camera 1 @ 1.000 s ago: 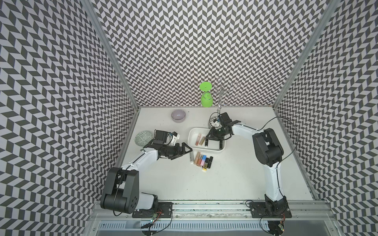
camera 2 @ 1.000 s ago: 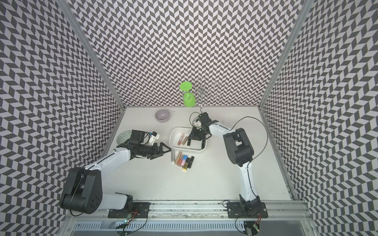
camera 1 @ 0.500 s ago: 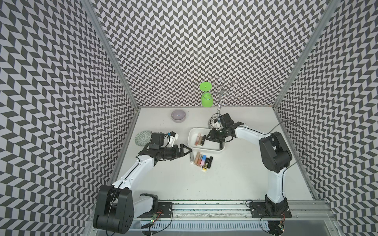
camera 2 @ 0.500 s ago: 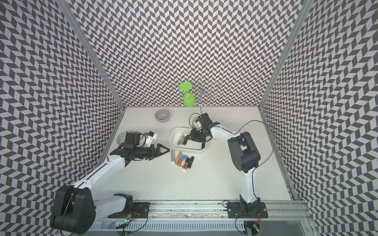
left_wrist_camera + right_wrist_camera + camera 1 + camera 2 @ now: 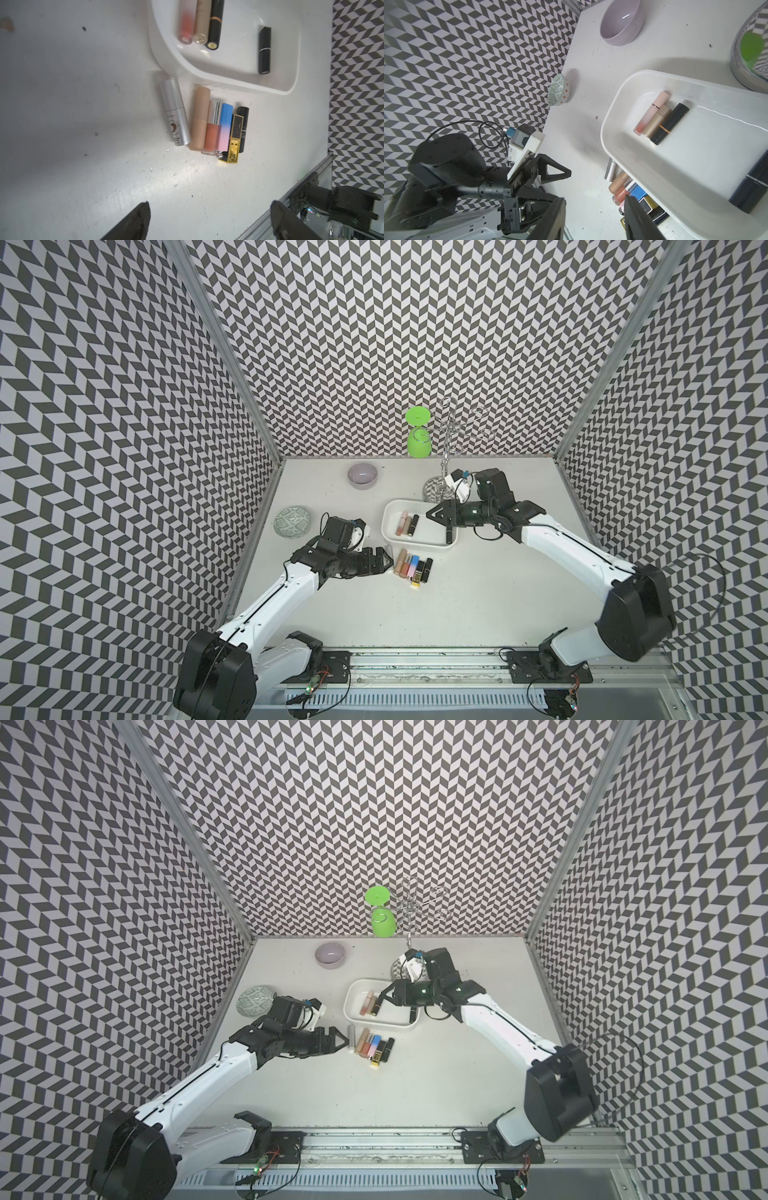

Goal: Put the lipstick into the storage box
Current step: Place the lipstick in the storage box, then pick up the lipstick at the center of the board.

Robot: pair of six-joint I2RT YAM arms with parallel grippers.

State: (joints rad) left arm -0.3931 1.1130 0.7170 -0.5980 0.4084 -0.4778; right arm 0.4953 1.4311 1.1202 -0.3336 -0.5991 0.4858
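Black-and-white chevron walls box in three sides, with grey metal posts running up the corners. Down below sits a white tabletop, lightly scuffed and brightly lit, with a metal rail along the front edge.

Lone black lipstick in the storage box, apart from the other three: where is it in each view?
Top view: lone black lipstick by the storage box wall nearest the right arm.
Top view: same place.
Left wrist: alone in the box.
Right wrist: in the box, cut by the frame.
Landmark: the three lipsticks side by side.
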